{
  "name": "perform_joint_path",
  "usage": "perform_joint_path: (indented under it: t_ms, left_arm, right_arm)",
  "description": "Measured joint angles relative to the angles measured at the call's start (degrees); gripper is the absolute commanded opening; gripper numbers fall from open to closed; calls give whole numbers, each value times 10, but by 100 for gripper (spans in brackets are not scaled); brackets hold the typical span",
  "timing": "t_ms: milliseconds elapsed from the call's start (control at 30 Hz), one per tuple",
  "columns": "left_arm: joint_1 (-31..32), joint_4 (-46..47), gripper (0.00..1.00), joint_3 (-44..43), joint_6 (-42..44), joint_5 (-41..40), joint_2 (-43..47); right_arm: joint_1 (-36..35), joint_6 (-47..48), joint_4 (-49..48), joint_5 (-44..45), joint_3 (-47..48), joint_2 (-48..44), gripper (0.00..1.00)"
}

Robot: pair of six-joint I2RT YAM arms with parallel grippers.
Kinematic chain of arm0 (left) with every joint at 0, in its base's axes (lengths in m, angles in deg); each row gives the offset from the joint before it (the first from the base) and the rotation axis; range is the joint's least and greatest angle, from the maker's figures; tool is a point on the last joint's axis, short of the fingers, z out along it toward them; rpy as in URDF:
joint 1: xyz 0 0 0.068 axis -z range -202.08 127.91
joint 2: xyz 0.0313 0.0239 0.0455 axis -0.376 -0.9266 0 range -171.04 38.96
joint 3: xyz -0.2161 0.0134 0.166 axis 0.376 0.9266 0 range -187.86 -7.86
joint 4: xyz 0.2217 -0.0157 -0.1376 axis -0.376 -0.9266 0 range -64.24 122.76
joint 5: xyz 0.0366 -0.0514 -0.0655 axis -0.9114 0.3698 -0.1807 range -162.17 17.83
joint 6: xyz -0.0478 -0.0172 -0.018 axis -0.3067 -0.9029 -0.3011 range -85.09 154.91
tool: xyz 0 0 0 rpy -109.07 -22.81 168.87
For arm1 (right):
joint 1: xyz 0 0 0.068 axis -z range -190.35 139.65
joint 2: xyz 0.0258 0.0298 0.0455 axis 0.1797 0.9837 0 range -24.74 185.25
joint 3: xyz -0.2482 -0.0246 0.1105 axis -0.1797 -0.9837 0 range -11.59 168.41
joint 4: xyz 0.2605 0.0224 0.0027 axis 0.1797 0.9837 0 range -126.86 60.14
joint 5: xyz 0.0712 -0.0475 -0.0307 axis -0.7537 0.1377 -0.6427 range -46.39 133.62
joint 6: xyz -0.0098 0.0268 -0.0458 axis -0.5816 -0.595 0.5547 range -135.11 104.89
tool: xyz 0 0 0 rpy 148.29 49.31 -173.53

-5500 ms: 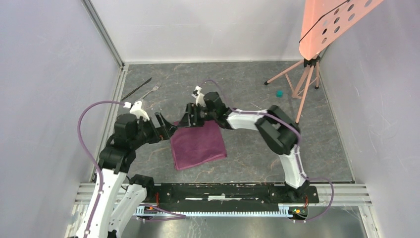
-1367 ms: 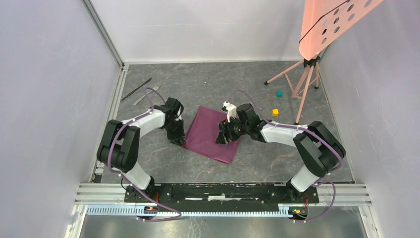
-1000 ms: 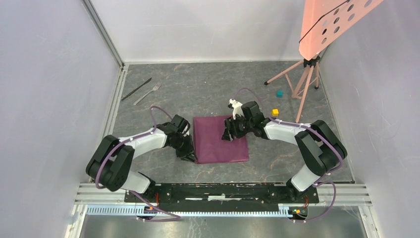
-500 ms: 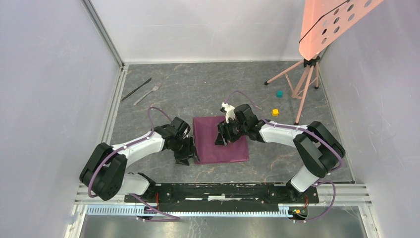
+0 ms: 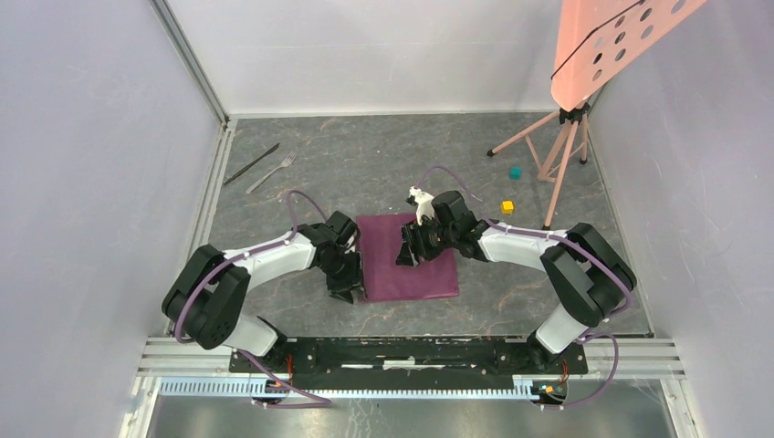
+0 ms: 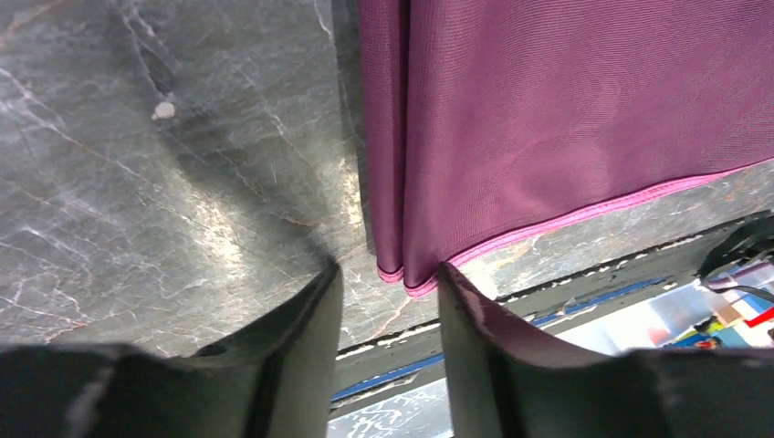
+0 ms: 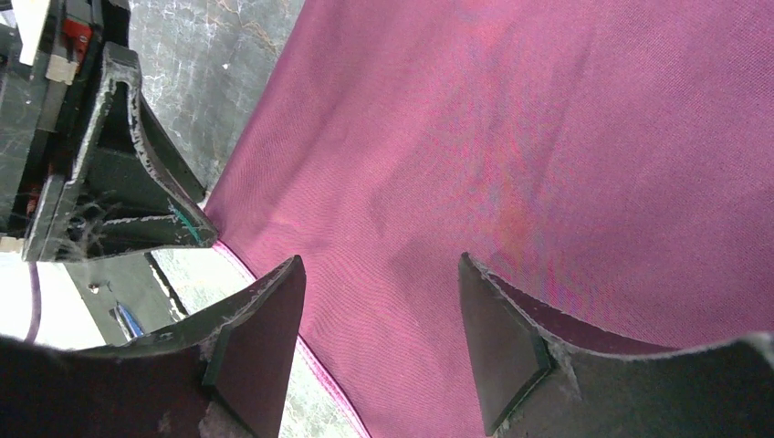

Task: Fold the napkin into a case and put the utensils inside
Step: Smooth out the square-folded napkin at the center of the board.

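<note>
The plum-purple napkin lies flat on the table, folded into a layered rectangle. My left gripper sits low at its near-left corner. In the left wrist view the left gripper is open, and the napkin's doubled edge ends just ahead of the fingertips. My right gripper hovers over the napkin's left-middle part. Seen from its own wrist, the right gripper is open above the napkin with nothing held. The utensils lie at the far left: a silver fork beside a dark knife.
A yellow cube and a teal cube lie to the right of the napkin. A tripod carrying an orange perforated panel stands at the far right. Walls close in on the left, back and right.
The napkin has swung from a slanted lie to square with the table edge. My left gripper has shifted along its left edge near the front corner. The right gripper moved to the right over the cloth.
</note>
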Motion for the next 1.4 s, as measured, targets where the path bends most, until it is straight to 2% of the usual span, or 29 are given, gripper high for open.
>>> perform_joint_path:
  t_ms: [100, 233, 267, 433, 633, 733, 833, 933, 1067, 1267, 1400]
  left_arm:
    - [0, 0, 32, -2, 5, 0, -8]
    - [0, 2, 4, 1, 7, -3, -10]
    - [0, 4, 3, 3, 7, -3, -10]
    - [0, 13, 8, 13, 7, -3, -3]
    - [0, 6, 42, 13, 7, -7, 5]
    - [0, -17, 50, 9, 13, -19, 26]
    - [-1, -50, 52, -11, 19, -25, 45]
    - [-9, -71, 49, -51, 26, -31, 53]
    - [-47, -57, 46, -112, 34, -15, 32]
    - [-102, 29, 46, -202, 35, 29, -106]
    - [-130, 69, 46, -232, 35, 35, -187]
  right_arm:
    - [0, 0, -3, 0, 0, 0, 68]
    - [0, 0, -6, 0, -1, 0, 69]
    - [0, 0, -6, 0, -1, 0, 69]
    - [6, 1, -6, 1, -1, 0, 69]
    - [26, 12, 1, 5, 0, 0, 70]
    - [38, 21, 12, 8, 7, 0, 70]
    - [61, 28, 19, 9, 16, 0, 70]
    - [94, 32, 24, 6, 28, 1, 71]
    - [135, 29, 17, -17, 54, 19, 73]
    - [164, 2, -16, -51, 76, 68, 74]
    - [168, -13, -36, -65, 80, 101, 74]
